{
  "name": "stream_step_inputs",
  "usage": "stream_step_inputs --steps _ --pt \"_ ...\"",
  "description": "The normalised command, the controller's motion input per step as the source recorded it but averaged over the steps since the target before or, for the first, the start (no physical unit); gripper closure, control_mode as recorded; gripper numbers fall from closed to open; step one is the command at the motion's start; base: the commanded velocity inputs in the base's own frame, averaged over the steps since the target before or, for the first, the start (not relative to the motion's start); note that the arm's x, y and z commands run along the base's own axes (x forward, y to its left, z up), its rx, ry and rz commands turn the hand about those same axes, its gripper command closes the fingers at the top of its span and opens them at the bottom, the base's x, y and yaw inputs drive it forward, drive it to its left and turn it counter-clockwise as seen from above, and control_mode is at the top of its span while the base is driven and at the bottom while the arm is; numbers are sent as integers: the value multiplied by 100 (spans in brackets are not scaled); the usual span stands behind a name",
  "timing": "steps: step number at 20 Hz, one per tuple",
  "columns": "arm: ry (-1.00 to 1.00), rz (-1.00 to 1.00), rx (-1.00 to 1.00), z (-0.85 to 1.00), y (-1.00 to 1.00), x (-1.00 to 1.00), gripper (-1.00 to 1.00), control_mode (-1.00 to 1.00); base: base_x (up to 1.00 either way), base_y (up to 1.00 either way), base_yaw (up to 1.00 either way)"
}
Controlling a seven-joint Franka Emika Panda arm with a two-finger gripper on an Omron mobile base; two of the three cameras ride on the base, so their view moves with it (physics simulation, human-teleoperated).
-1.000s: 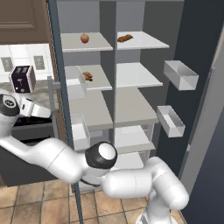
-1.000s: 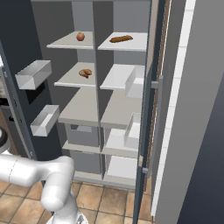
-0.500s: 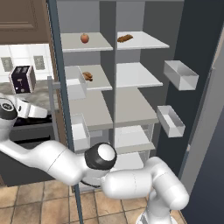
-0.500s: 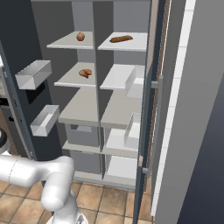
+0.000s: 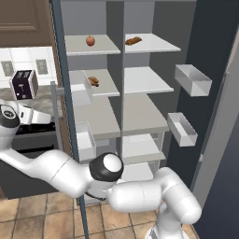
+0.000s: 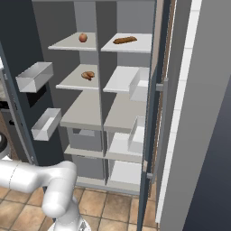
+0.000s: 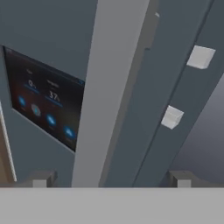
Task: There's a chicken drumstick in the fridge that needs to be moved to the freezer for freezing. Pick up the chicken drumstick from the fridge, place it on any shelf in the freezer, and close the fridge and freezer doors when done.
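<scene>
- Standing open in a brown-cabinet kitchen: the fridge (image 5: 144, 79) and freezer (image 5: 95, 112), both doors swung wide.
- Glowing on the freezer door, in the hand view: a dark panel (image 7: 46, 103) reading "0" and "37".
- Lying on the second left-hand shelf (image 6: 76, 81): the chicken drumstick (image 6: 87, 75).
- Gripper (image 7: 111, 179) spread wide either side of the grey door handle (image 7: 109, 96), holding nothing.

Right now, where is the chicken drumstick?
The chicken drumstick lies on the second shelf down in the left-hand compartment, one shelf below the apple.

arm stretched left, claw (image 7: 109, 179) apparently open
</scene>
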Motion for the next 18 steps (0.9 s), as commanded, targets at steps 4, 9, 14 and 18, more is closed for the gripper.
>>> stream_step_inputs --steps 4,9,14,18 --pt "0 0 -1 -3 0 9 -100 -100 0 0 0" --pt "0 0 0 0 0 19 -100 -100 0 0 0" --pt "0 0 -1 -1 -2 23 -100 -100 0 0 0" --pt "1 -1 -2 0 -5 10 -100 -100 0 0 0"
